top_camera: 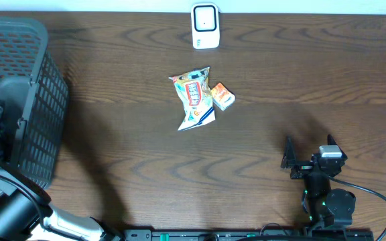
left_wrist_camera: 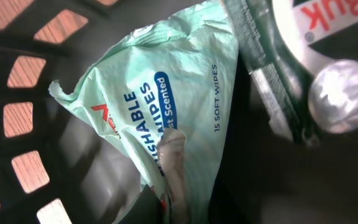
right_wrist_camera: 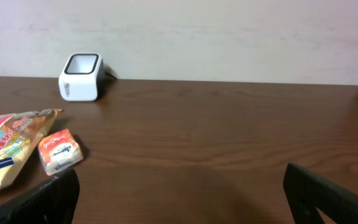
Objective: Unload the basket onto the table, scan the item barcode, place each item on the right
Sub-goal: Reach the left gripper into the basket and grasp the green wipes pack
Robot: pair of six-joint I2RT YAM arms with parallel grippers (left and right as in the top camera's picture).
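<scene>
**Left wrist view.** My left gripper [left_wrist_camera: 171, 163] is closed, pinching a pale green soft plastic wipes pack [left_wrist_camera: 191, 81] inside the dark plastic mesh basket [top_camera: 40, 114] at the left edge of the dark wooden table [top_camera: 146, 174]. Legible print: "…ABLE WIPES", "Scented", "15 SOFT WIPES".

**Overhead view.** A white box-shaped barcode scanner [top_camera: 205, 25] stands at the far edge. Mid-surface lies a crinkled printed snack bag [top_camera: 194, 99], with a small orange carton [top_camera: 222, 96] just beside it.

**Right wrist view.** My right gripper [right_wrist_camera: 180, 177] is spread wide, holding nothing, near the table's near right corner.
</scene>
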